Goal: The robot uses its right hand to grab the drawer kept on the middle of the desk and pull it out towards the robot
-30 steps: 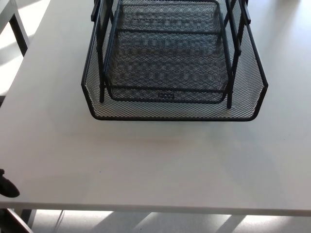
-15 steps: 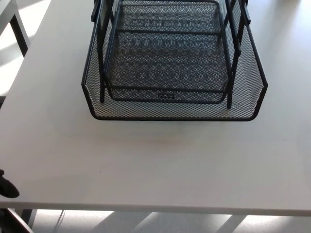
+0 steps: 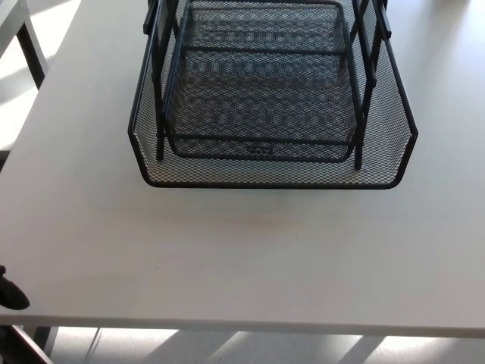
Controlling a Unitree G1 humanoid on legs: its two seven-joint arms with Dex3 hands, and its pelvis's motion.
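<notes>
A black wire-mesh drawer unit (image 3: 265, 91) stands on the white desk (image 3: 242, 250) at the top middle of the head view. Its lowest tray (image 3: 271, 176) juts toward me, with a curved front rim. A smaller upper tray (image 3: 261, 148) sits inside the black frame posts. Only a small black tip of my left hand (image 3: 10, 292) shows at the desk's lower left edge; its fingers cannot be made out. My right hand does not show.
A dark leg of another table (image 3: 30, 49) stands at the upper left. The desk's front edge (image 3: 242, 331) runs along the bottom, with sunlit floor (image 3: 227, 349) below it.
</notes>
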